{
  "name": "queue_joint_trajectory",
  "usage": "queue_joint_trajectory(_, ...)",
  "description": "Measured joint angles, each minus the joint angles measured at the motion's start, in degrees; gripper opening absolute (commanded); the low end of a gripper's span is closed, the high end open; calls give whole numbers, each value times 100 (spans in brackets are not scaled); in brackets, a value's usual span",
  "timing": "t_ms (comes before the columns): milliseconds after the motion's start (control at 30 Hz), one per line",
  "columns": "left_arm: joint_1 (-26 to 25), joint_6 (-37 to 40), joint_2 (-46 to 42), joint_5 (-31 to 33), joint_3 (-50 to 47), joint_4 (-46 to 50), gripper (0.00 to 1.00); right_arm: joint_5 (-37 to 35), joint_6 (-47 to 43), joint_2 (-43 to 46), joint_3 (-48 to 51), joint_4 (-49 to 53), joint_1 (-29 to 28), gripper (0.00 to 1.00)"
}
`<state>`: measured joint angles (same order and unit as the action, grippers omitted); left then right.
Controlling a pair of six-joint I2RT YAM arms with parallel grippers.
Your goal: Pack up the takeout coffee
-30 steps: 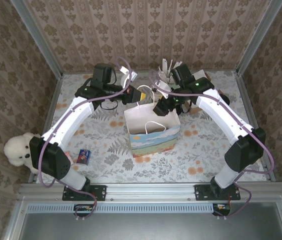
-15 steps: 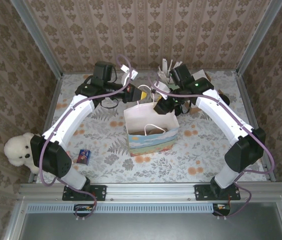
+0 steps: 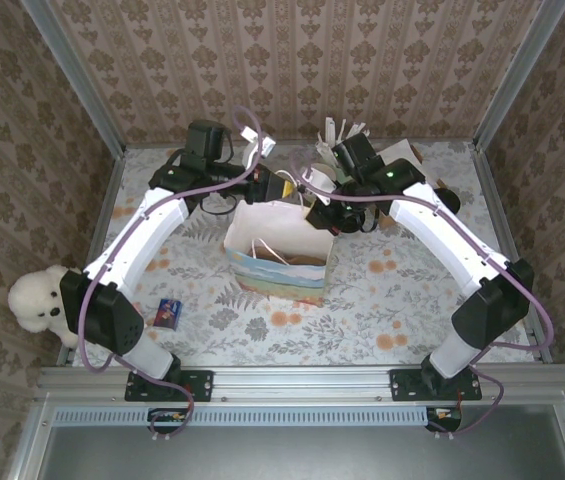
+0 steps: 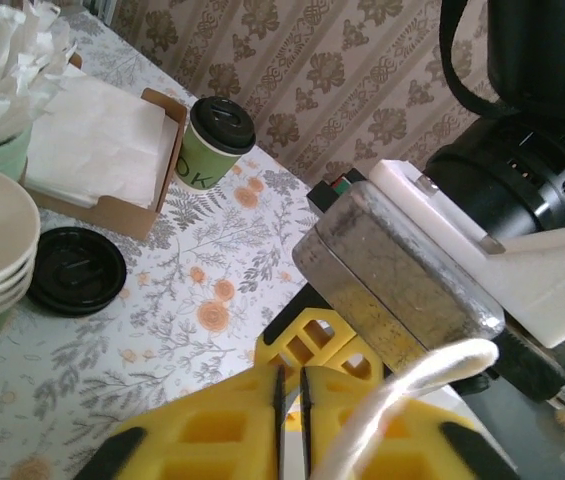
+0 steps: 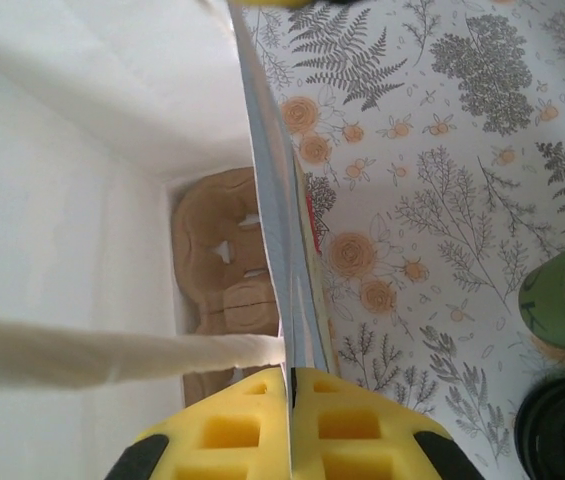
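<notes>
Pinching the bag rim (image 5: 274,220), right jaws overlook the brown moulded pulp carrier (image 5: 224,250) inside; left jaws unclear.

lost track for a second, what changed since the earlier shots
The right gripper closed on the bag wall, and the bag slid left and skewed. The left gripper stayed at the bag's far rim. The tray is still inside the bag, and the teddy has not moved.

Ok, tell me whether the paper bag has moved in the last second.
Yes: the paper bag has slid left, nearer the white plush toy.
</notes>
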<state>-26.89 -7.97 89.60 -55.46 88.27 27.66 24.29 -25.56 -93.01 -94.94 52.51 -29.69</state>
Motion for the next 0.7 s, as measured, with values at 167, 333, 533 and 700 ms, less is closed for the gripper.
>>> queue_joint_trajectory(167, 11, -105, -234, 354, 2, 52, 73, -623, 688, 245, 2, -39, -238, 0)
queue_joint_trajectory(333, 214, -313, -807, 981, 0, 59, 96, -1176, 1921, 743, 304, -260, -407, 0)
queue_joint_trajectory(533, 415, -514, -1460, 1853, -114, -50, 100, -1478, 3283, 1152, 1163, -498, -437, 0)
queue_joint_trajectory(700, 417, -780, -1751, 2643, -479, -144, 100, -2013, 3965, 1134, 1252, -483, -632, 0)
